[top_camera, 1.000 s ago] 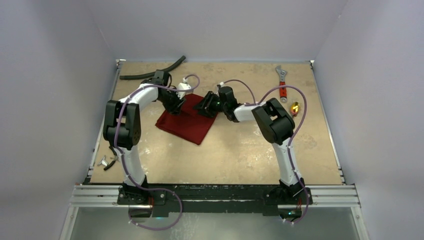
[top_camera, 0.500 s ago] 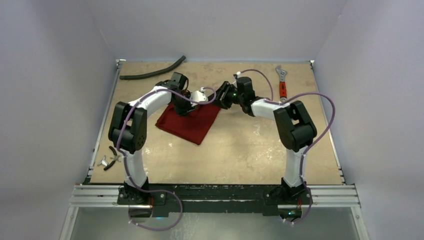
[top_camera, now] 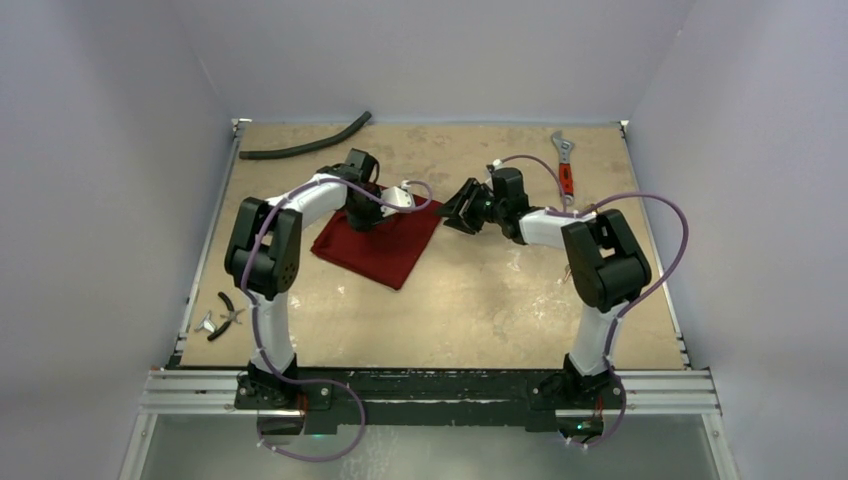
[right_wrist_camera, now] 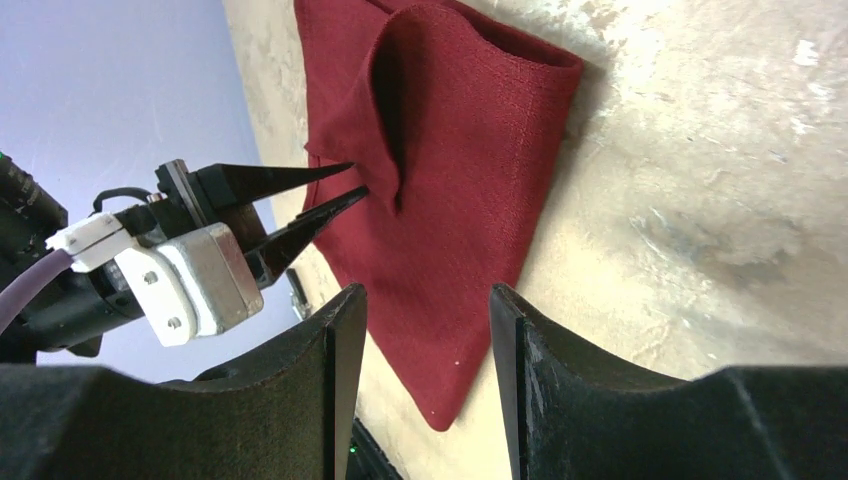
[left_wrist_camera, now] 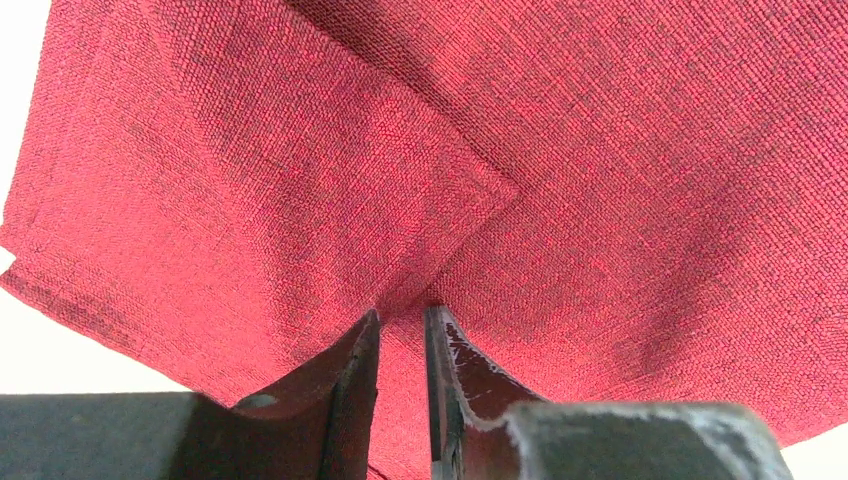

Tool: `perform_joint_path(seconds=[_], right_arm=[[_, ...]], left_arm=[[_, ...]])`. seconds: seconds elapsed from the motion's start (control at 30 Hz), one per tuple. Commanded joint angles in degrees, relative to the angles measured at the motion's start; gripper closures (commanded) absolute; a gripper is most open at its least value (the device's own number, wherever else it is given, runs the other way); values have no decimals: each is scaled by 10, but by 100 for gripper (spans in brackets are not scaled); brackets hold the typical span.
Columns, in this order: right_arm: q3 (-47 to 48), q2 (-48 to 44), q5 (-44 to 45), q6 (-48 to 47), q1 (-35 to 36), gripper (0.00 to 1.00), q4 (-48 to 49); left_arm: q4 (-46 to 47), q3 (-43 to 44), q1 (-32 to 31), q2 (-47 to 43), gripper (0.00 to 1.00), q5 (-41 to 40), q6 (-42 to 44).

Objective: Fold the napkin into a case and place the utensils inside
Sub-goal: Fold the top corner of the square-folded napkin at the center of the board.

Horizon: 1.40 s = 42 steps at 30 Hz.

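The dark red napkin (top_camera: 385, 250) lies on the table as a folded diamond. In the right wrist view the napkin (right_wrist_camera: 470, 160) has a raised fold standing up from it. My left gripper (top_camera: 378, 218) is over its far part. In the left wrist view the left gripper (left_wrist_camera: 400, 312) has its jaws almost together, with the cloth (left_wrist_camera: 600, 150) puckering at the tips. It also shows in the right wrist view (right_wrist_camera: 355, 178), at the raised fold. My right gripper (top_camera: 462, 205) is open and empty, just right of the napkin's right corner; its tips (right_wrist_camera: 425, 290) frame the near corner. The utensils are hidden.
A black hose (top_camera: 305, 146) lies at the far left. A red-handled silver wrench (top_camera: 565, 165) lies at the far right behind the right arm. Small pliers (top_camera: 222, 315) lie by the left edge. Purple cables loop off both arms.
My right gripper has drawn back to the right, off the napkin, and now stands open beside it. My left gripper has turned in place over the napkin's far part.
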Motion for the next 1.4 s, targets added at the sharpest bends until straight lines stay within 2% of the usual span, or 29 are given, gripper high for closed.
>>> perform_joint_path(seconds=[0.0,0.17,0.23,0.27,0.3,0.33,0.5,0.63,0.77,0.9,1.03,1.17,1.37], right_arm=[[-10,-35,-10,-18,-8,48,7],[-5,-30,-10,-18,-7,48,18],[6,-22,-3,-16,-7,48,24],[11,-17,-3,-14,-7,48,25],[15,-12,-4,-12,-6,48,27],[17,-9,-6,-9,-6,48,30],[18,-1,-8,-2,-5,48,40],[15,-3,-9,1,-5,48,45],[9,-4,-9,1,-4,48,47],[0,-5,-10,2,-4,48,54],[-6,-6,-12,4,-4,48,59],[-6,-6,-13,3,-4,48,61],[-5,-5,-15,4,-4,49,64]], left_arm=[[30,14,0,0,79,-6,0],[22,1,-1,-39,64,1,11],[16,-2,-1,-50,52,-9,19],[17,-6,-2,-56,50,-15,23],[21,-12,-2,-61,41,-22,27],[33,-19,-3,-67,36,-28,31],[67,-44,-6,-66,35,-54,56],[104,-41,-7,-49,41,-77,49],[109,-20,-7,-37,52,-59,31],[112,0,-7,-22,68,-50,14],[130,0,-7,-25,78,-38,-1],[141,-1,-8,-29,99,-42,-8],[160,-15,-8,-40,100,-56,-6]])
